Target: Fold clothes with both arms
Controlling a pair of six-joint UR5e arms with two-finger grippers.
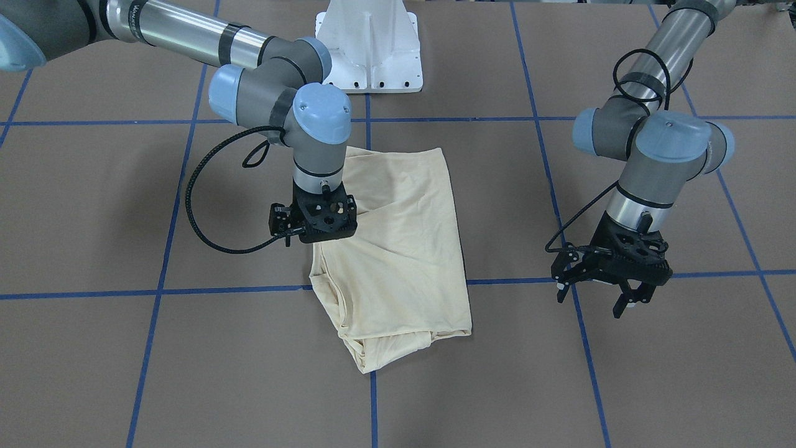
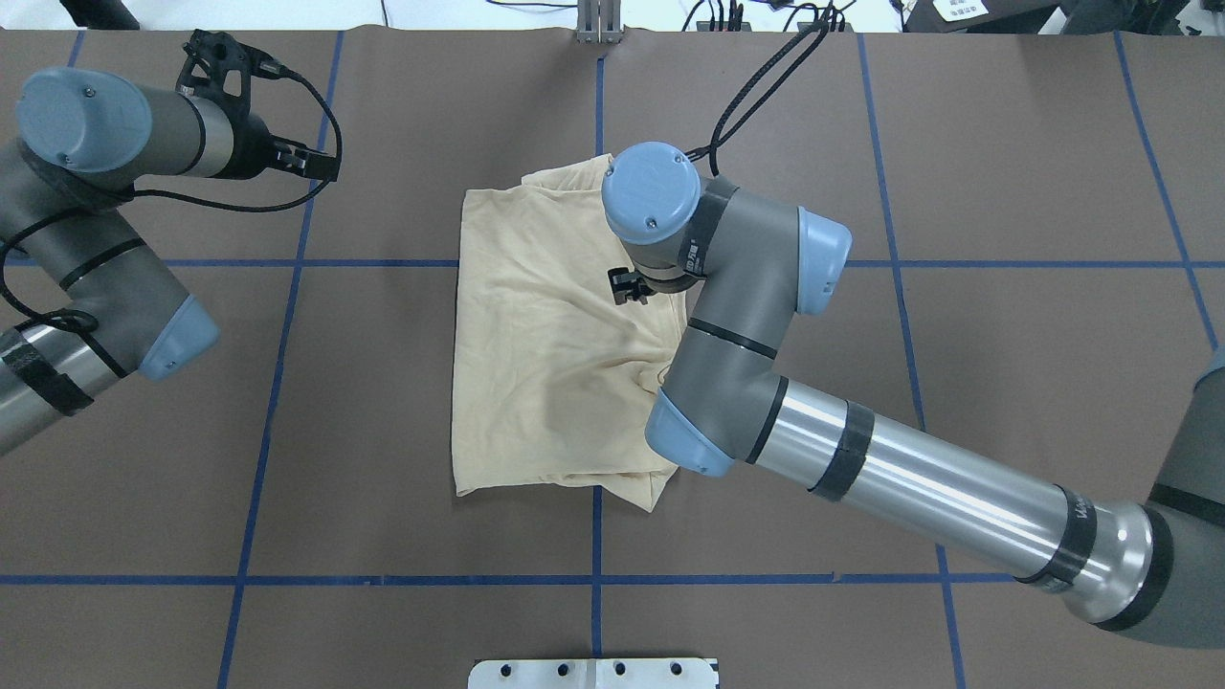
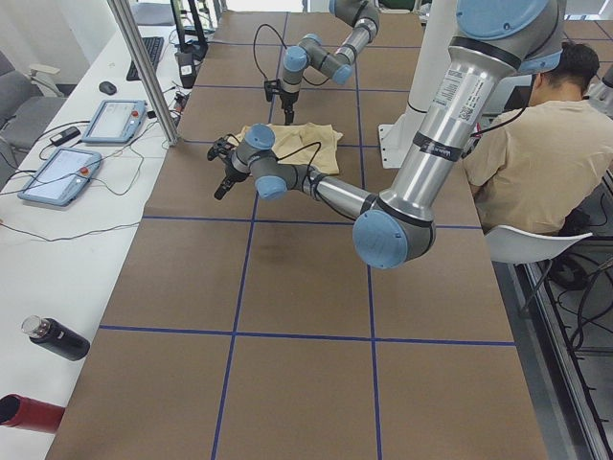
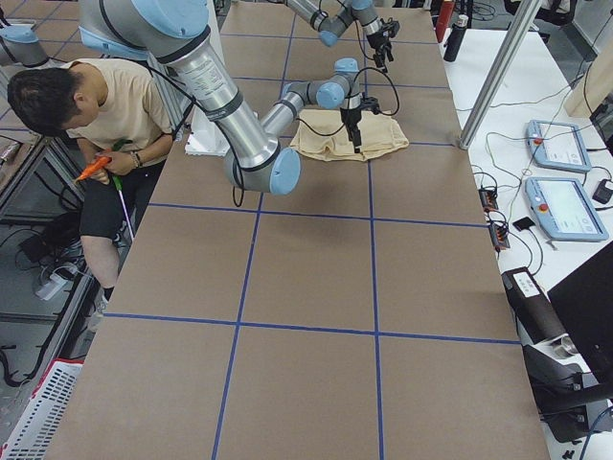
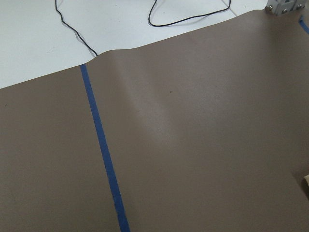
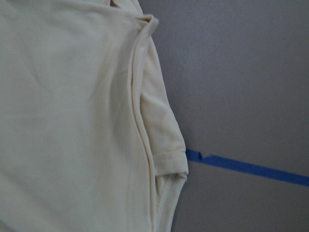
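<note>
The pale cream shirt (image 1: 398, 249) lies folded into a rough rectangle at the table's middle, with no print showing; it also shows in the overhead view (image 2: 536, 364). My right gripper (image 1: 317, 218) points straight down at the shirt's edge on the robot's right. Its fingers are hidden under the wrist (image 2: 627, 285), and creases in the cloth run toward it. The right wrist view shows the shirt's hem and layered edge (image 6: 159, 154) close up. My left gripper (image 1: 591, 302) is open and empty, above bare table well clear of the shirt (image 2: 311, 158).
The white pedestal base (image 1: 370, 50) stands behind the shirt. Blue tape lines (image 1: 373, 289) grid the brown table cover. A seated person (image 3: 536, 144) is at the robot's side. Teach pendants (image 3: 105, 120), a metal post (image 3: 144, 67) and bottles (image 3: 53, 335) are on the white side bench.
</note>
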